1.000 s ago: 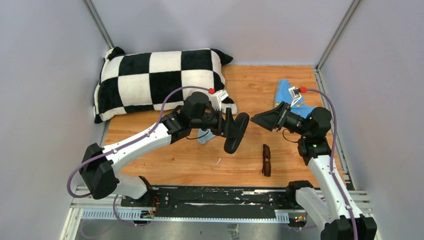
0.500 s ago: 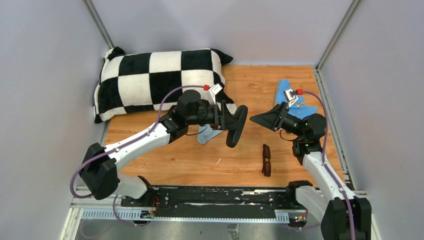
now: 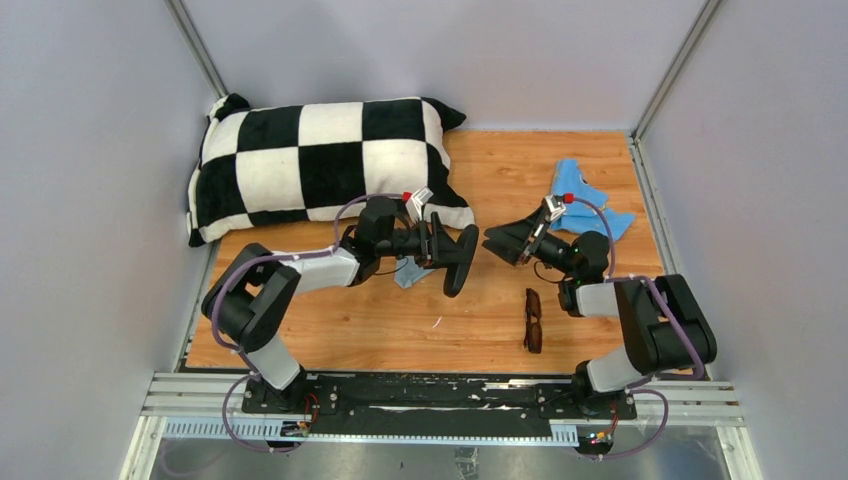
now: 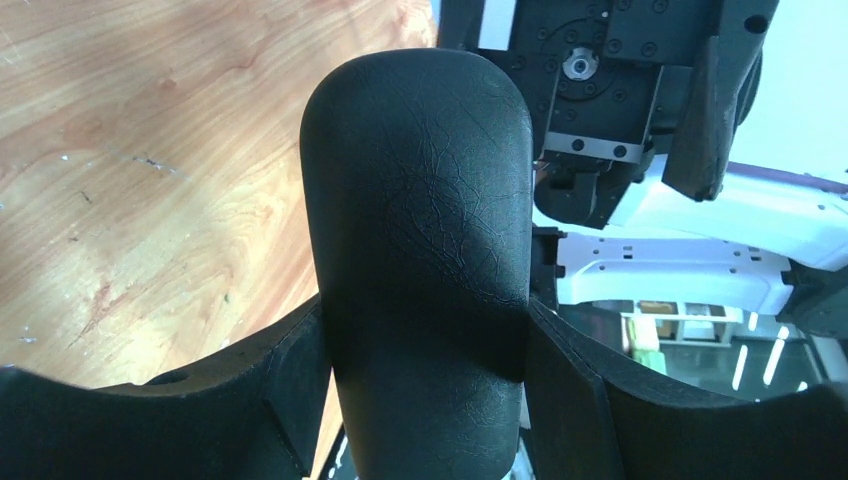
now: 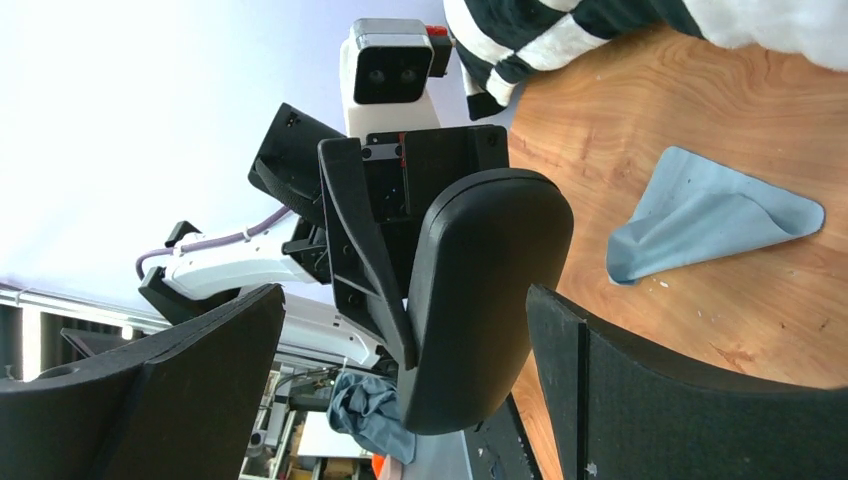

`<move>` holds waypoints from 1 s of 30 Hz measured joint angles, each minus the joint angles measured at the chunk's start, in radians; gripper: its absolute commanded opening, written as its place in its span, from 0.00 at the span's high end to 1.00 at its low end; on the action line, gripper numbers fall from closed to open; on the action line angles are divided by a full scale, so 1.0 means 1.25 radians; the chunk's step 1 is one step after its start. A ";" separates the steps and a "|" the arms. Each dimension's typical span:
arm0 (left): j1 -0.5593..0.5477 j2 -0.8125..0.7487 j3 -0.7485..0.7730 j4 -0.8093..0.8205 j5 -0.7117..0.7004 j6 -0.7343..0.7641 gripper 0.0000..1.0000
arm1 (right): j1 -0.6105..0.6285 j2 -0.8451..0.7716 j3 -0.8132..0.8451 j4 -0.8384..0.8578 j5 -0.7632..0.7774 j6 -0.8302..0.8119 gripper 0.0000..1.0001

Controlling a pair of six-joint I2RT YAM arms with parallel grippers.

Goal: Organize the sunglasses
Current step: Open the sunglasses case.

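Observation:
The dark brown sunglasses [image 3: 533,320] lie folded on the wooden table, near the front, right of centre, with no gripper near them. My left gripper [image 3: 455,258] is shut on the black oblong case [image 3: 462,260] and holds it above the table; the case fills the left wrist view [image 4: 420,250]. My right gripper [image 3: 490,242] is open and empty, facing the case from the right with a small gap. In the right wrist view the case [image 5: 480,300] sits ahead of the open fingers [image 5: 640,390]. The sunglasses are out of both wrist views.
A black-and-white checked pillow [image 3: 320,160] lies at the back left. A blue cloth [image 3: 585,200] lies at the back right. A small grey-blue cloth [image 3: 408,272] lies under the left arm, also seen in the right wrist view [image 5: 700,215]. Grey walls enclose the table.
Both arms have lowered toward the table. The right gripper has moved left, closer to the case held by the left gripper. The sunglasses have not moved.

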 measured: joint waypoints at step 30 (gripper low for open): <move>0.039 0.218 -0.119 0.740 0.075 -0.443 1.00 | 0.146 0.184 0.057 0.125 0.097 -0.015 0.44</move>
